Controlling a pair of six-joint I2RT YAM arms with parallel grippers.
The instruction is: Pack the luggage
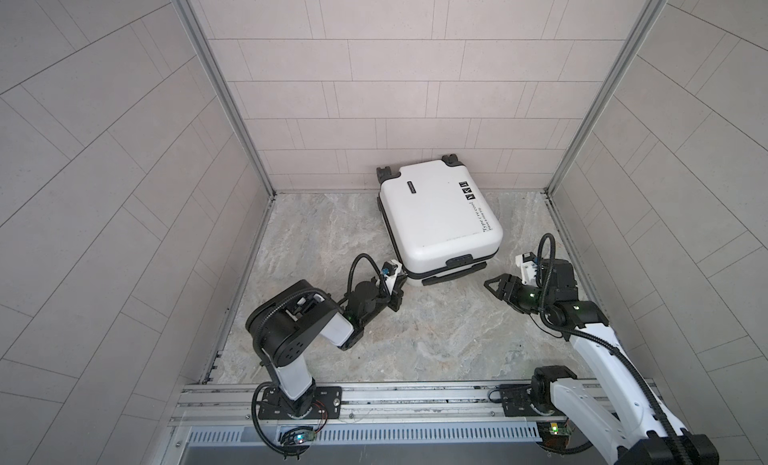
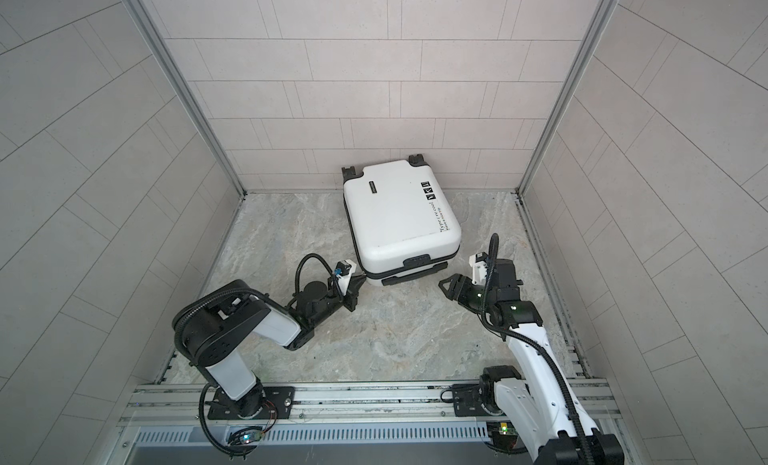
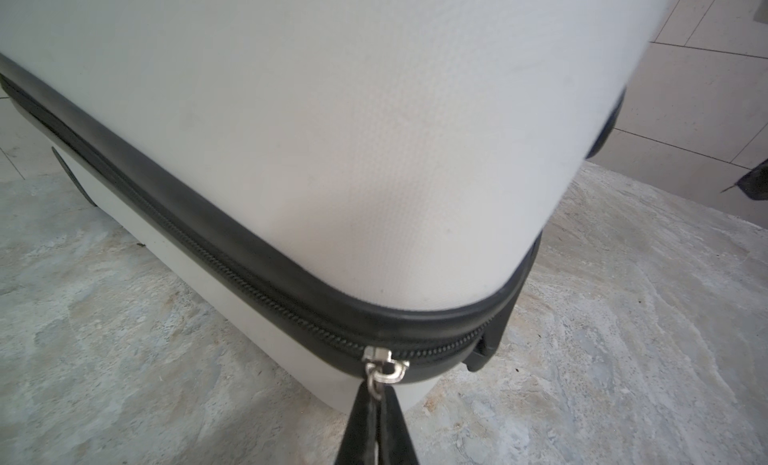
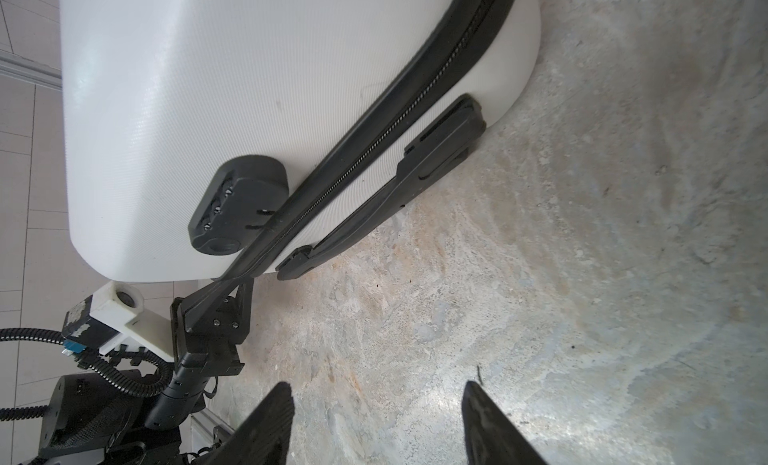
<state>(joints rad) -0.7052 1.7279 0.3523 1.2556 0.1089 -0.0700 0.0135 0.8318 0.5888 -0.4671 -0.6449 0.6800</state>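
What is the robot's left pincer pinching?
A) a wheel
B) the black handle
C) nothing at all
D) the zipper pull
D: in the left wrist view the left pincer is shut on the silver zipper pull at a corner of the luggage.

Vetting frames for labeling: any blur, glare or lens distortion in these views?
Both top views: sharp, evenly lit, wall tiles bowed by the wide lens. Left wrist: luggage shell soft up close, zipper pull crisp. Right wrist: mild sheen on the shell, bright patch on the marbled surface.
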